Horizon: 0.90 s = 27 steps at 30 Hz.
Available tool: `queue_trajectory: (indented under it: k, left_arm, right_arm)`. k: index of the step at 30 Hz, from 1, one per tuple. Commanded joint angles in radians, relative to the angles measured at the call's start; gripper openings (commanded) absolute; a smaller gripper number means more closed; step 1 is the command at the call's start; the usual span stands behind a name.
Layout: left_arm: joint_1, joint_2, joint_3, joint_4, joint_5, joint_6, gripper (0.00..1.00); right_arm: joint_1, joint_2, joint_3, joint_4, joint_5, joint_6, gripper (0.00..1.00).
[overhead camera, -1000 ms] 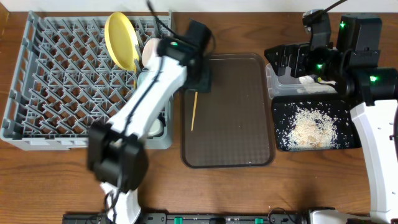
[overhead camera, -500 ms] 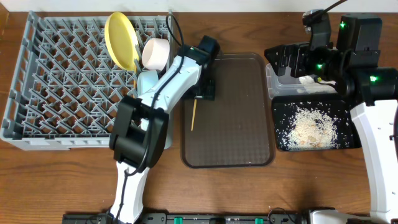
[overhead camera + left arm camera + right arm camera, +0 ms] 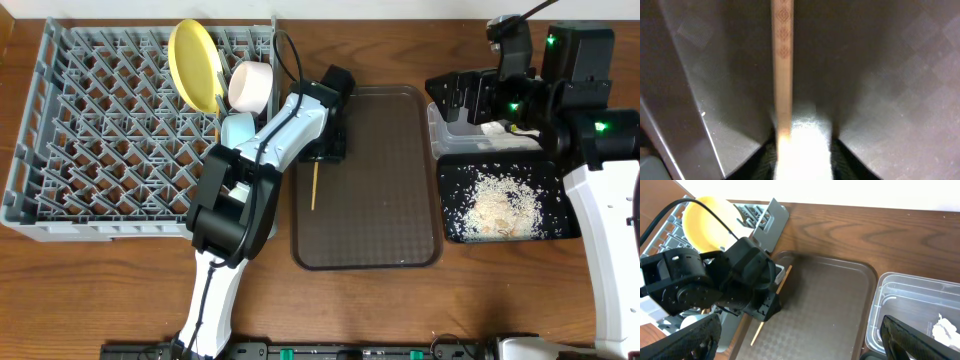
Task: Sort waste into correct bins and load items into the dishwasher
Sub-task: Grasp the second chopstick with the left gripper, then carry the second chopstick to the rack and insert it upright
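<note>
Chopstick [image 3: 314, 188] on brown tray [image 3: 390, 200]: long axis parallel to tray's left edge; diamond motifs on shaft | left gripper [image 3: 327, 152] astride it, clamping indeterminate | right gripper [image 3: 800, 345] agape, empty.

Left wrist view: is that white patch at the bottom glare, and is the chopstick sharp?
Left wrist: the chopstick is soft, its pattern smeared; the blown-out white patch looks like glare off the brown tray and swallows its lower end. Overhead: evenly lit and sharp, chopstick plainly visible on the tray.
</note>
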Motion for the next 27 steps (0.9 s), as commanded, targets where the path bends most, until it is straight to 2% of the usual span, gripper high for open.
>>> queue_trajectory:
  k: [1, 2, 9, 14, 21, 24, 27]
  left_arm:
    - [0.003, 0.007, -0.036, 0.006, -0.002, -0.01, 0.19]
    - [0.003, 0.007, -0.038, 0.006, -0.001, -0.01, 0.08]
    - [0.003, -0.04, 0.02, -0.066, 0.008, -0.001, 0.08]
    - [0.005, -0.196, 0.134, -0.181, 0.002, 0.052, 0.07]
    - [0.056, -0.486, 0.155, -0.362, -0.249, 0.082, 0.07]
    - [0.114, -0.534, 0.152, -0.451, -0.336, 0.11, 0.07]
    - [0.198, -0.531, 0.133, -0.504, -0.352, 0.166, 0.07]
  right_arm:
    - [-0.006, 0.001, 0.01, 0.002, -0.001, 0.002, 0.99]
    - [-0.006, 0.001, 0.01, 0.002, -0.001, 0.002, 0.99]
    - [-0.006, 0.001, 0.01, 0.002, -0.001, 0.002, 0.99]
    - [-0.006, 0.001, 0.01, 0.002, -0.001, 0.002, 0.99]
    - [-0.006, 0.001, 0.01, 0.002, -0.001, 0.002, 0.99]
    - [-0.006, 0.001, 0.01, 0.002, -0.001, 0.002, 0.99]
    - [-0.006, 0.001, 0.01, 0.002, -0.001, 0.002, 0.99]
